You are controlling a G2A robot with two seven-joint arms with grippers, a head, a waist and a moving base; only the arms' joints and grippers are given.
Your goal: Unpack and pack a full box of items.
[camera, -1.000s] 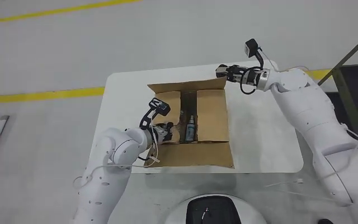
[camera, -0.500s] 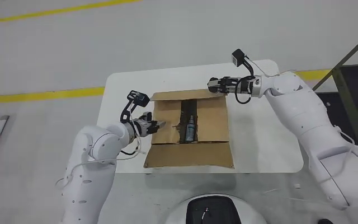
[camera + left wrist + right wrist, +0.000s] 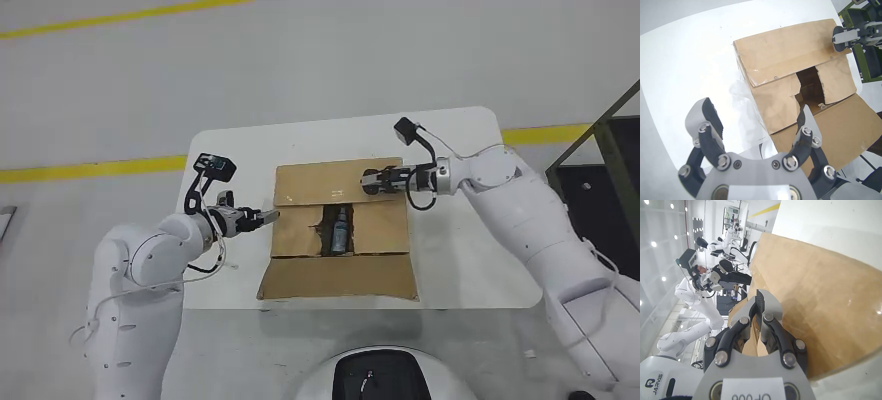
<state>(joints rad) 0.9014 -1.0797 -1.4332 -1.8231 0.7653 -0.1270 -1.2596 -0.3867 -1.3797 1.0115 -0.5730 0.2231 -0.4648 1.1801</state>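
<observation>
A brown cardboard box (image 3: 345, 262) stands mid-table. Its far flap (image 3: 330, 183) lies folded over the top, and my right gripper (image 3: 368, 184) is shut on top of that flap, with no cardboard between the fingers (image 3: 759, 303). The two side flaps are folded in, leaving a gap where a dark bottle (image 3: 340, 228) shows inside. The near flap (image 3: 340, 277) hangs out flat toward the table's front. My left gripper (image 3: 266, 214) hovers open and empty just off the box's left side, its own view facing the box (image 3: 783, 56) past its fingertips (image 3: 757, 111).
The white table (image 3: 470, 250) has free room to the right and left of the box. A bit of clear torn tape (image 3: 738, 91) lies by the box's left wall. A green metal frame (image 3: 600, 125) stands beyond the table's right edge.
My right gripper has swung the far flap down over the box, moving inward. My left gripper has pulled out of the box and away to the left; the left side flap now lies folded in.
</observation>
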